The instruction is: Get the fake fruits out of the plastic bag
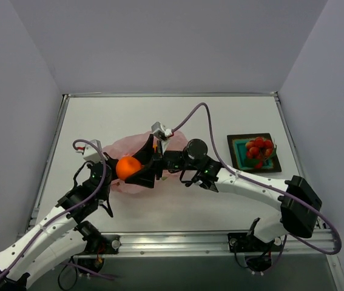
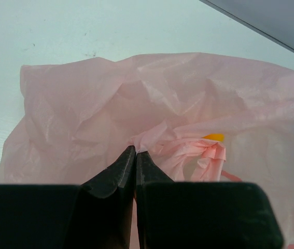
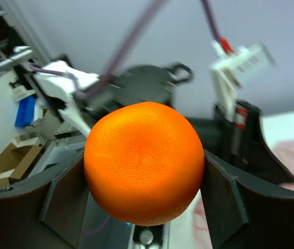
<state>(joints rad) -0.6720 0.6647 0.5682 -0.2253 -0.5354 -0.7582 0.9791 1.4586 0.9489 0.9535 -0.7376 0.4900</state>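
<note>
Over on the left, the left gripper [image 2: 136,153] is clenched: its two black fingers [image 2: 113,176] are pressed together, with a gathered fold of the bag [image 2: 188,98] pinched at the very tips. The pink bag lies crumpled on the white table [image 1: 220,121], left of centre, spreading away from that pinch. Through the thin plastic, a small yellow piece [image 2: 213,137] shows just right of the bunched fold, so it is inside the bag.

Moving to the middle, the right arm reaches across from the right, and the right gripper [image 3: 144,176] is grasping the orange [image 3: 144,163]. One finger sits tight on each side of the ball. No plastic is around the orange, so it is out of the bag. From above it sits over the bag's near left edge, close to the left gripper. I cannot tell whether it touches the plastic.

On the right side of the table sits the black-rimmed teal tray [image 1: 235,159], well apart from the bag. The red berries [image 1: 258,149] are bunched inside it, toward its far right corner.
</note>
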